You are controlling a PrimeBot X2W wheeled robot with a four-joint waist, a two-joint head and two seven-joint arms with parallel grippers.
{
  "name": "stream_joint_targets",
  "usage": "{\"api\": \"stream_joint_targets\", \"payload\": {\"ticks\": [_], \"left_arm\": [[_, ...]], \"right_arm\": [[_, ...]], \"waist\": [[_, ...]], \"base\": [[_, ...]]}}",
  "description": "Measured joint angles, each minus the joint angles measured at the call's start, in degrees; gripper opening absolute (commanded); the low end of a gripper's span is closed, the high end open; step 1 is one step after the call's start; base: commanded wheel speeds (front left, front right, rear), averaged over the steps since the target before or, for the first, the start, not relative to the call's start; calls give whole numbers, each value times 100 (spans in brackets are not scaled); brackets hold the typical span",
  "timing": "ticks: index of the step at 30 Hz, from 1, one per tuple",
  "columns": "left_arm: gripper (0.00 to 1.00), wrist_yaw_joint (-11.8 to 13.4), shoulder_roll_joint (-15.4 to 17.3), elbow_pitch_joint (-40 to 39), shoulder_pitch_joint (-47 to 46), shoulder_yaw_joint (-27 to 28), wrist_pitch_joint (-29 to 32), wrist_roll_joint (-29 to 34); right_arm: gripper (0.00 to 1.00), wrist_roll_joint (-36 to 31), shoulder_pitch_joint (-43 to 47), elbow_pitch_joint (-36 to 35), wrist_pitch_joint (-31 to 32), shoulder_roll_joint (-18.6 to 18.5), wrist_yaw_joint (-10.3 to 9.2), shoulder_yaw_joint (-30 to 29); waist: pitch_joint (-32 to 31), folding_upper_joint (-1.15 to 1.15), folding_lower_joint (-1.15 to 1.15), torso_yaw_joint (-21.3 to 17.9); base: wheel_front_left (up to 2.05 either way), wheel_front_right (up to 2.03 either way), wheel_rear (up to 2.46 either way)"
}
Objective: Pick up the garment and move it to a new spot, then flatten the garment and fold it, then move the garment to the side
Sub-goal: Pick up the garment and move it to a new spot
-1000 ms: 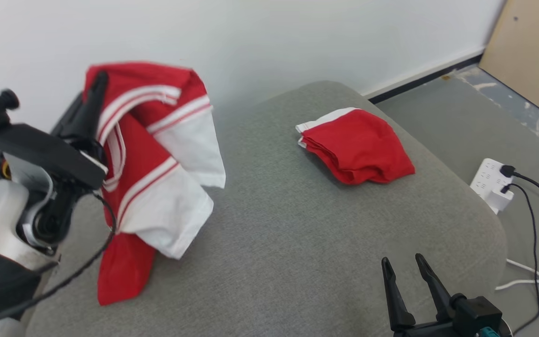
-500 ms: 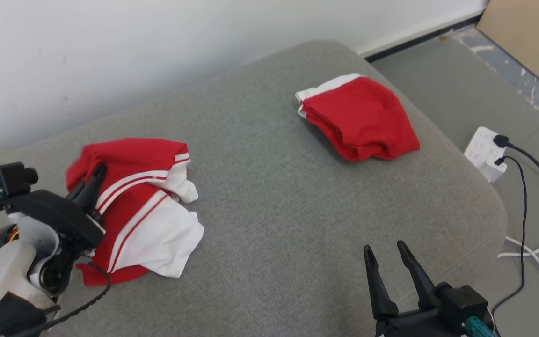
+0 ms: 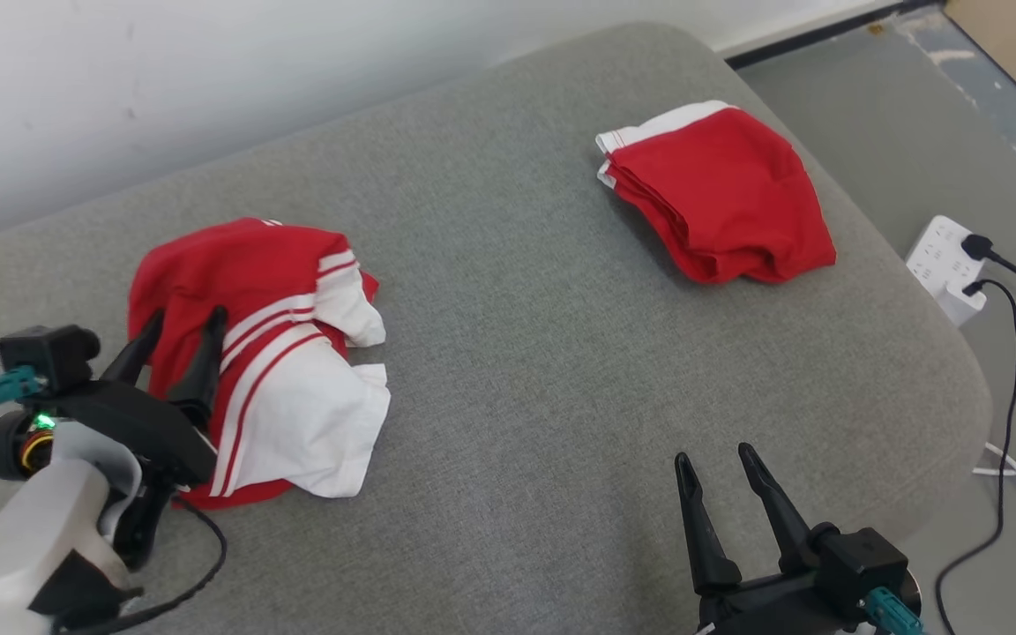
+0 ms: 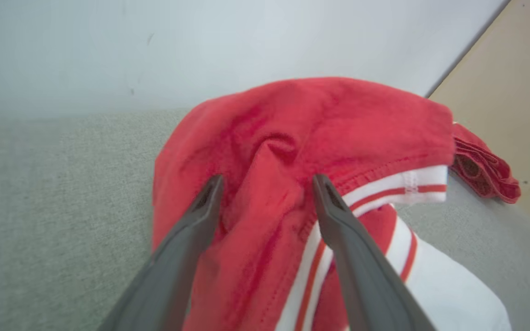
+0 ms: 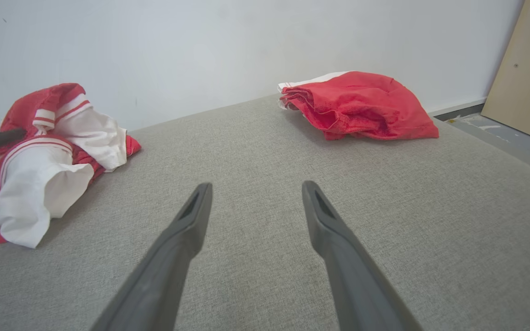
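Observation:
A crumpled red and white striped garment (image 3: pixel 270 353) lies in a heap on the left of the grey cushion (image 3: pixel 526 353). My left gripper (image 3: pixel 188 319) is open, its two fingers spread over the heap's red part with a fold of cloth between them. The left wrist view shows the garment (image 4: pixel 302 151) bunched between the apart fingers of the left gripper (image 4: pixel 267 184). My right gripper (image 3: pixel 711 459) stands open near the cushion's front edge, with nothing between its fingers. In the right wrist view the garment (image 5: pixel 39 165) lies far left of the right gripper (image 5: pixel 256 188).
A folded red garment (image 3: pixel 720 198) lies at the cushion's far right; the right wrist view shows this folded red garment (image 5: pixel 361 105) ahead. A white power strip (image 3: pixel 945 265) with black cables sits on the floor to the right. A white wall runs behind the cushion.
The left gripper lowered the hanging garment onto the cushion's left side and its jaws have opened. The head camera tilted down. The right gripper has stayed open and moved a little.

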Motion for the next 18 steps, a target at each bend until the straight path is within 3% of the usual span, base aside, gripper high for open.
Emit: {"api": "stream_joint_targets", "payload": {"ticks": [5,10,18], "left_arm": [[100,305,-136,-75,147,110,-205,466],[100,736,-250,-1067,875,948,-223,1036],[100,1168,-530,-2448,2393,1996,-223,2008]], "right_arm": [[100,-31,92,64,0,-2,0,-10],[100,-2,292,73,0,-77,0,-110],[100,7,376,-1,-1,-160,0,-300]], "waist": [[-290,0,-1,140],[-612,-1,-2,402],[-919,-1,-3,1063]], "base": [[0,0,0],[0,0,0],[0,0,0]]}}
